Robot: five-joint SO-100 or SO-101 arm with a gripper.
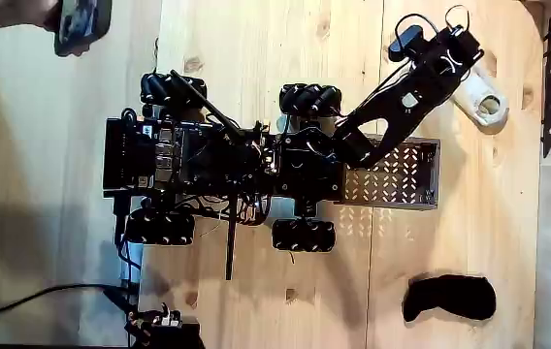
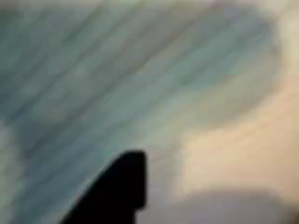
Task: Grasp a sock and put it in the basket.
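Beside the basket (image 1: 421, 145), the sock (image 1: 481, 100) under the tool (image 1: 458, 60).

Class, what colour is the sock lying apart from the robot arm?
Black sock, clearest in the fixed view.

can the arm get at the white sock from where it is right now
Probably yes. In the fixed view the gripper is stretched out over the near end of the cream-white sock, with nothing between them. The wrist view is too blurred to show whether it has closed.
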